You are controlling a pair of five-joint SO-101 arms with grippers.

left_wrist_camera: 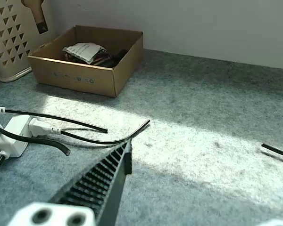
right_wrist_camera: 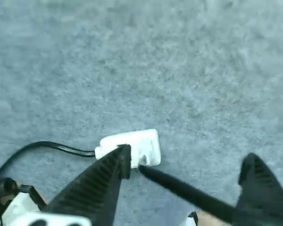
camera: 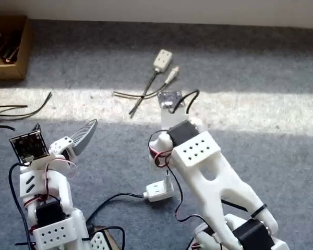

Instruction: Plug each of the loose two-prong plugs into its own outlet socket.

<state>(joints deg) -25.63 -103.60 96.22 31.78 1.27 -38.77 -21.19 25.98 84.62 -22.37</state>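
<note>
Right jaws (right_wrist_camera: 187,157) spread wide, gripping nothing, hanging just over the near socket block (right_wrist_camera: 132,147). One jaw tip is right at the block's edge, the other well off to the side. A black cord end (right_wrist_camera: 188,190) runs between the jaws and meets the block. It looks like a plug at the socket, but I can't tell if it is fully seated. Seen from above, the same block (camera: 157,191) lies on the grey carpeted surface (camera: 261,67) under the right arm, with its own black lead trailing away. Left jaws (camera: 79,139) are also apart and empty, parked low over the carpet and well away from that block. Near them sits another white socket block (left_wrist_camera: 13,135) with a white plug (left_wrist_camera: 40,127) and black cords around it. Farther out there's a third socket (camera: 163,59) with a loose plug (camera: 172,75) just beside it and crossed cords (camera: 141,96) nearby. A cardboard box (camera: 8,49) sits at the far corner. Step in hand, I'd say: plugging at the near block. Next move probably calls for moving the right arm away from the near block. The far loose plug would then be left to do.
</note>
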